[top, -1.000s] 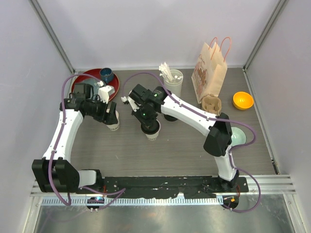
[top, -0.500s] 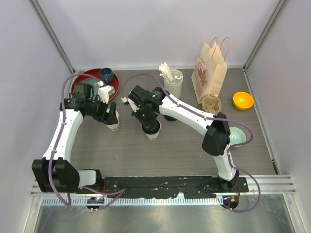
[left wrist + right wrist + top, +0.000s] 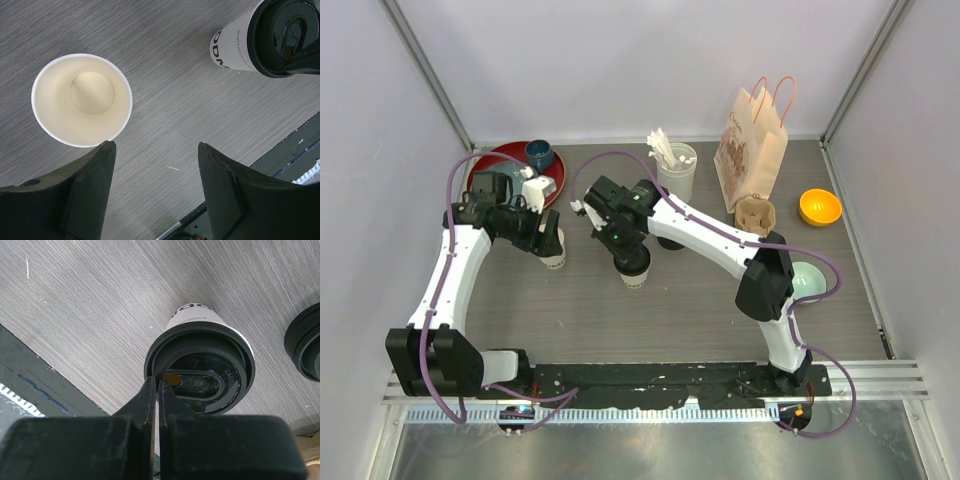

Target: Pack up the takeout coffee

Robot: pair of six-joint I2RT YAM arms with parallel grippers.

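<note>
The left jaws are hanging spread wide apart, gripping nothing, above the grey wood-grain counter [image 3: 165, 100]. A small tapered white paper cup without a lid [image 3: 81, 100] is standing upright on the counter just beyond the tip of one finger, outside the gap. The right arm [image 3: 720, 245] is reaching leftward across the middle of the counter. The right jaws are pressing flat together with nothing between them, their tips sitting at the near rim of a round black plastic lid [image 3: 210, 347]. That lid is capping a second white paper cup with dark print [image 3: 192, 317], which is standing upright near the open cup, the two apart. A spare black lid [image 3: 306, 340] is lying on the counter beside the capped cup.

Along the far edge, a round red tray [image 3: 490, 170] is carrying a dark blue bowl [image 3: 540, 154]. A white cylinder of white sticks [image 3: 676, 168] and a tan paper bag with orange handles [image 3: 752, 150] are standing upright. A tan pulp cup carrier [image 3: 755, 214] is sitting just in front of the bag, and an orange bowl [image 3: 819, 207] is resting further right.
</note>
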